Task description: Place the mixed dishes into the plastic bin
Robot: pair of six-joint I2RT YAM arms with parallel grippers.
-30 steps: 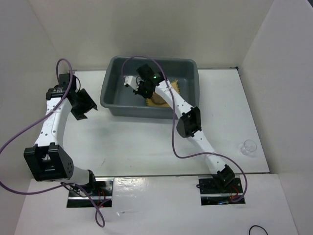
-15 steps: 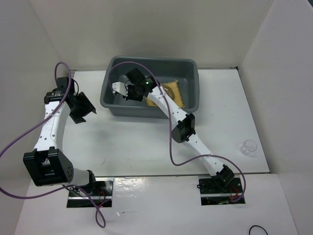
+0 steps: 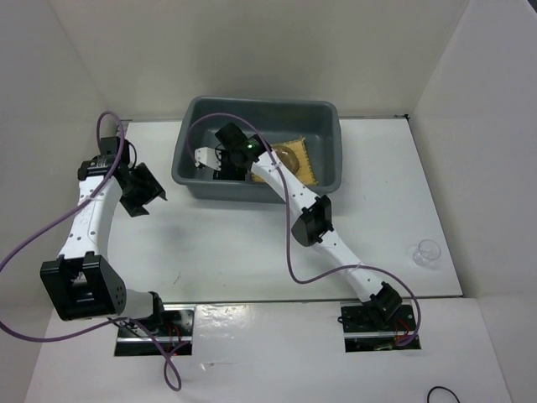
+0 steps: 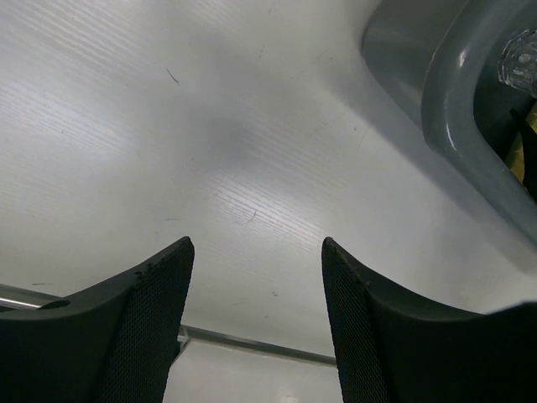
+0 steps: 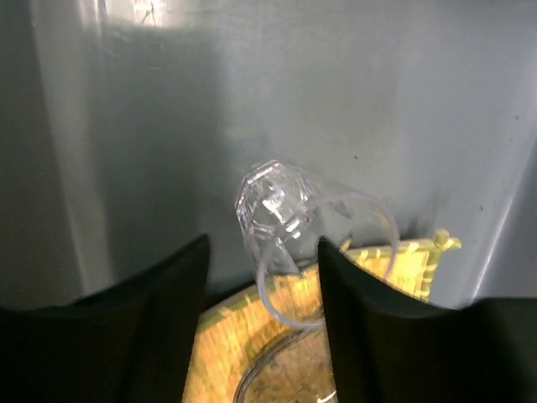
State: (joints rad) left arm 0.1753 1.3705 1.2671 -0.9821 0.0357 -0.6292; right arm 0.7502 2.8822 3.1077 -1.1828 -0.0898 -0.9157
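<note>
Right wrist view looks down into the plastic bin (image 5: 377, 101). The small clear cup (image 5: 285, 218) lies tipped on its side in there, with its open end over the edge of the woven mat (image 5: 222, 336). The clear plate (image 5: 285, 382) sits on the mat just below the cup. The right jaws are spread apart, one on each side of the cup, and do not seem to pinch it, so I think the cup is let go (its thick bottom points up and away). The left jaws are wide apart too, with nothing in them. They hang over the bare surface (image 4: 210, 168), just beside a corner of the bin.

The step in hand looks like dropping off the cup. One dish is not in yet: the clear bowl (image 3: 426, 252) sits on the right side of the surface, well apart from the bin. Next, I think the right arm (image 3: 289, 189) must lift out of the bin without bumping the cup or the wall. Then it must reach over to the bowl.

Only the top view shows the bowl. Only the right wrist view shows how the cup lies. The left wrist view gets just a peek of the cup over the bin's rim.
</note>
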